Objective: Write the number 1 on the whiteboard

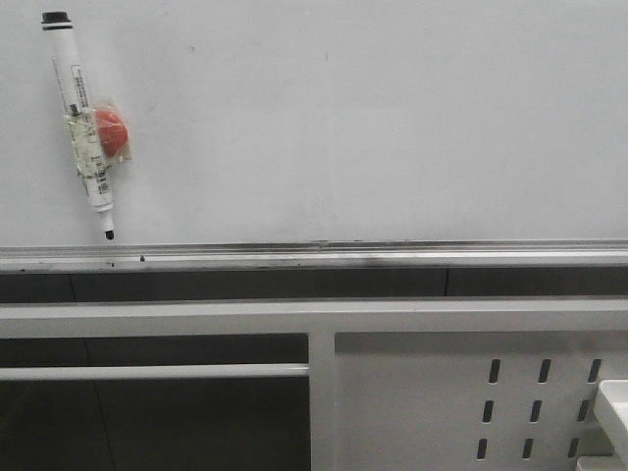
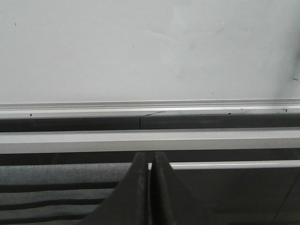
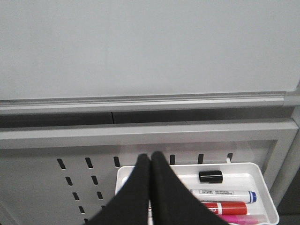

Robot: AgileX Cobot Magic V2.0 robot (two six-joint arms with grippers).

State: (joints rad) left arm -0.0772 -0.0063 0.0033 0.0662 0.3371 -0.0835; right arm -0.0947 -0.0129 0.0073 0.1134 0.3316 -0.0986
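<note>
Right, whiteboard [image 1: 373, 118] blank, no number 1 yet. Marker [image 1: 80, 123] clings far left, tip down just above the rail [image 1: 314, 257]: light, rigid, slick — grip mid-barrel. Left gripper [image 2: 150, 187] and right gripper [image 3: 150, 187] both pressed together, empty.

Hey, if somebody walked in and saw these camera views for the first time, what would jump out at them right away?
First, the white marker with a black cap, stuck tilted at the upper left of the large plain white whiteboard, tip down, with a red round piece taped to its side. Next, the white plastic tray hung on the white perforated metal panel below the board, holding blue-, red- and pink-coloured markers and a loose black cap. No stroke is on the board.
</note>
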